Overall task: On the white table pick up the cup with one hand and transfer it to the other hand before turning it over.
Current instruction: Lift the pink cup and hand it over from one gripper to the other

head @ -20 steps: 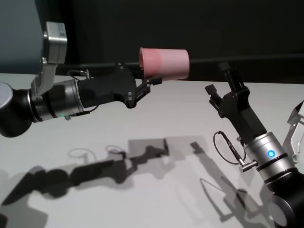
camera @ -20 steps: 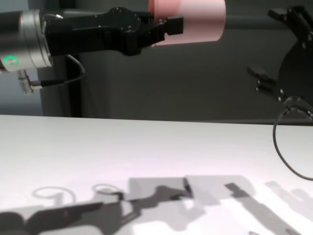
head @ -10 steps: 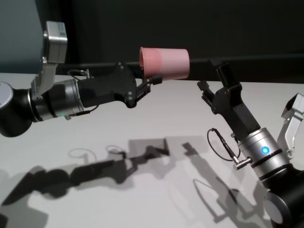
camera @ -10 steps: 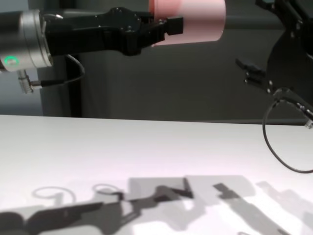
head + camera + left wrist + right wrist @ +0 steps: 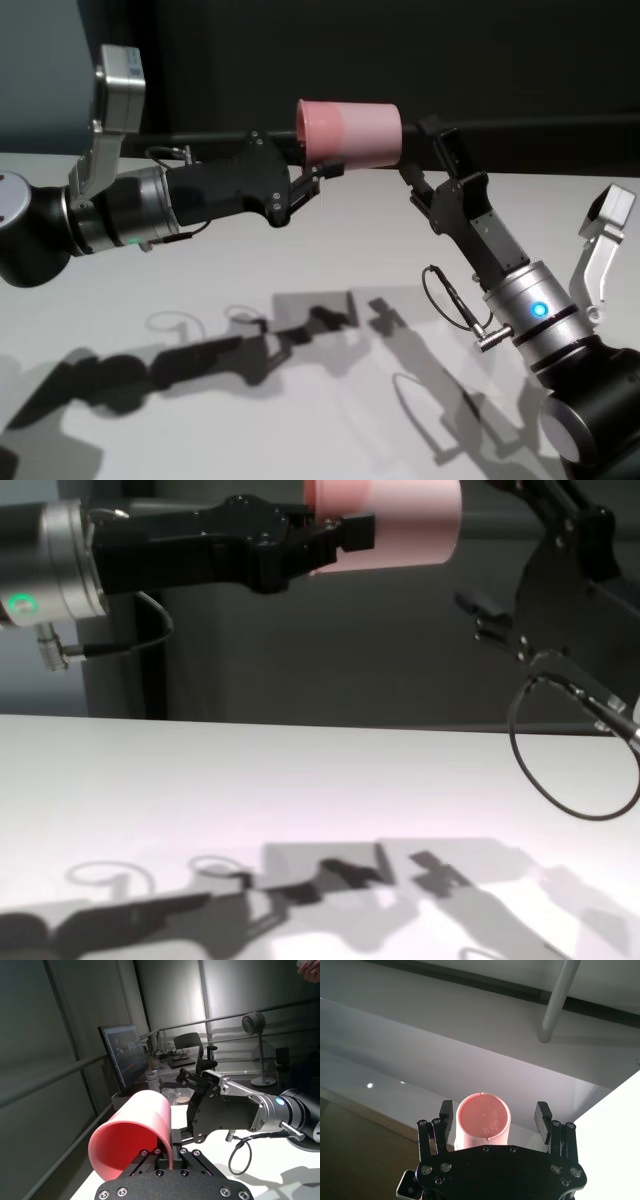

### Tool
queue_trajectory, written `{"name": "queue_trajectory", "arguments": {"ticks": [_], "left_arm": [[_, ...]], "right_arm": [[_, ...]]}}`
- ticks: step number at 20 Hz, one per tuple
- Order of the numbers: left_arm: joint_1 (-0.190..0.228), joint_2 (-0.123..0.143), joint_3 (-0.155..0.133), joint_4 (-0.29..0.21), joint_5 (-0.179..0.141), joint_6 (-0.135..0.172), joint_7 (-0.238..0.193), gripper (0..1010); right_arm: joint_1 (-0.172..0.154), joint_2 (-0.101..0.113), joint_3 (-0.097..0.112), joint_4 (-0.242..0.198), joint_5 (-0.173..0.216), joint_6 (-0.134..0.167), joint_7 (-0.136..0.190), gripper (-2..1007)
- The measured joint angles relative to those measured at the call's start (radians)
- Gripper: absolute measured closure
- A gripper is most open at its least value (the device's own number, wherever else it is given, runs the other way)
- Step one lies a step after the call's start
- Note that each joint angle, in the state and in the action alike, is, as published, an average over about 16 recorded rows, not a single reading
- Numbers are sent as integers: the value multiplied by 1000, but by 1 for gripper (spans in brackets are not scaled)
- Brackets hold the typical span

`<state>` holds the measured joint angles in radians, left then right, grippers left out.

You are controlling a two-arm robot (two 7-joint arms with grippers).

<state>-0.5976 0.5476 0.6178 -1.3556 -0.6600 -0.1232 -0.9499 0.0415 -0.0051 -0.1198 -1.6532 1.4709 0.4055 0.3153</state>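
**Head view: pink cup held aloft on its side, second gripper at its base**

Head view shows us the left gripper (image 5: 318,172) holding the cup (image 5: 350,133) high above the white table (image 5: 330,250), with the cup lying on its side. Its wider rim faces the left arm and its flat base points toward the right arm. We see the left fingers clamped on the rim wall; in the left wrist view the wall passes between the two fingertips (image 5: 167,1152) and the cup's (image 5: 132,1137) open mouth is turned toward that camera.

The right gripper (image 5: 420,158) reaches up from the right side of the table, and its fingertips sit just beside the cup's base. In the right wrist view the cup (image 5: 482,1122) appears base-on between the two spread fingers (image 5: 543,1116), with a clear gap on the one side and only a sliver on the other, so we read this gripper (image 5: 495,1116) as open and not yet closed on the cup. A thin black cable loop (image 5: 450,298) hangs beside the right wrist.

Chest view gives us the same scene from lower down: the left gripper (image 5: 345,532) on the cup (image 5: 395,520) at the top edge, the right gripper (image 5: 495,550) just beside it, and both arms' shadows lying on the tabletop (image 5: 200,790) beneath.
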Motion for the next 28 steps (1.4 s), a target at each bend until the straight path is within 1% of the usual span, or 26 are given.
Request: {"name": "queue_trajectory", "arguments": {"ticks": [11,16,21,28], "left_arm": [[0,0,0,0,0,0,0,961],[0,0,0,0,0,0,0,960],[0,0,0,0,0,0,0,961],[0,0,0,0,0,0,0,960]], "right_arm": [[36,10,-54,20,5,-10,6,3],[49,15,-75,29,8,-19,8,3],[58,22,-93,36,9,-32,10,3],[66,30,-110,42,10,-52,11,3]]}}
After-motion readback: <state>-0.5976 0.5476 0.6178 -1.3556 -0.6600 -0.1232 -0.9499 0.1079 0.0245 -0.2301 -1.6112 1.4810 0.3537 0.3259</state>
